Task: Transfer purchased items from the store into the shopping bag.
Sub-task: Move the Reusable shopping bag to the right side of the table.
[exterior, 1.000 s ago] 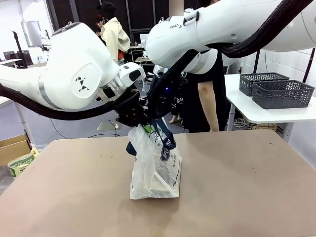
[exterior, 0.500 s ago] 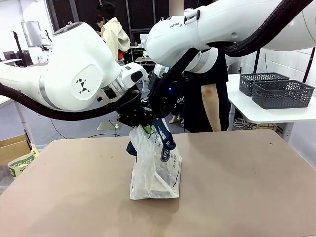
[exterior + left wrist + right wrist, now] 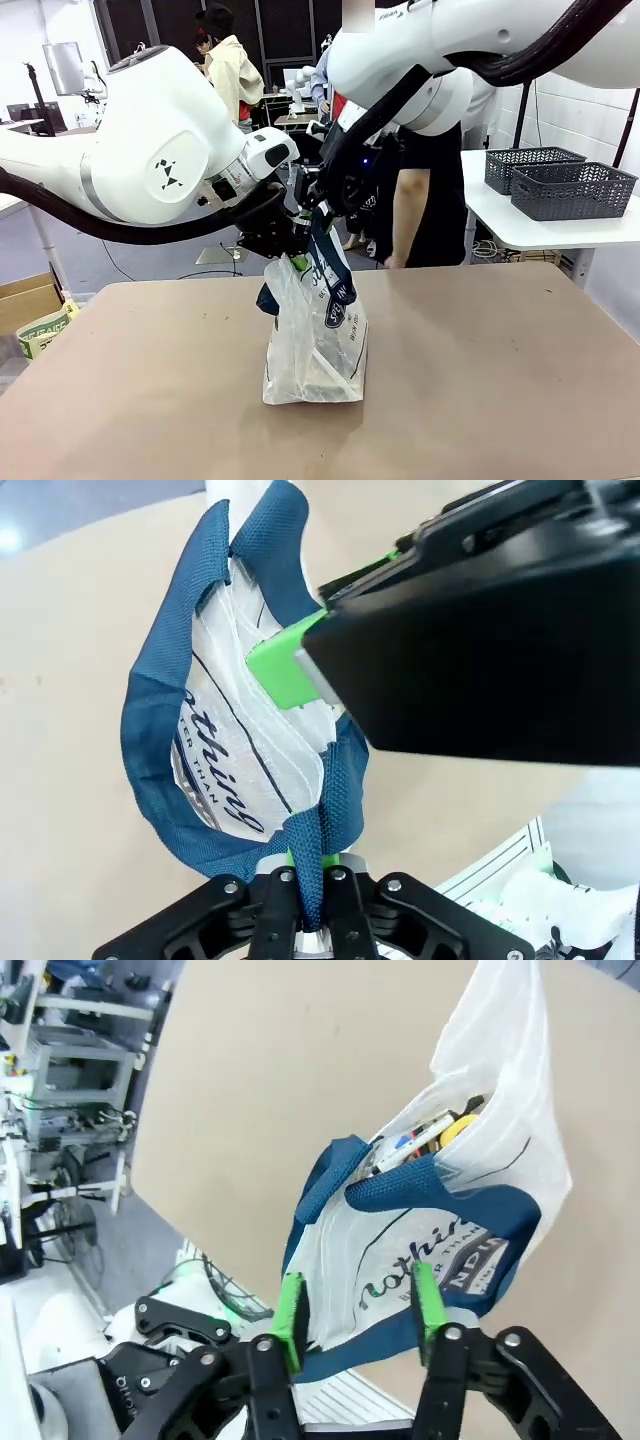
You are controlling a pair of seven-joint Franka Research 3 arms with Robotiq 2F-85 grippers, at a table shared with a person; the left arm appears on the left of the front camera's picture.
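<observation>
One navy handle (image 3: pixel 150 710) alone props up the shopping bag (image 3: pixel 315 345), which stands on the table (image 3: pixel 500 380) with goods inside; the left gripper (image 3: pixel 310 885) is clamped on it, while the right gripper (image 3: pixel 357 1315) hangs just above, jaws apart and empty. Should that handle slip or the left arm tug sideways, the bag could slump and spill

Count on inspection: one shopping bag (image 3: pixel 315 335), one tabletop (image 3: pixel 500 380), two dark grey mesh baskets (image 3: pixel 572 190), two white robot arms (image 3: pixel 150 160), three persons (image 3: pixel 425 190).
</observation>
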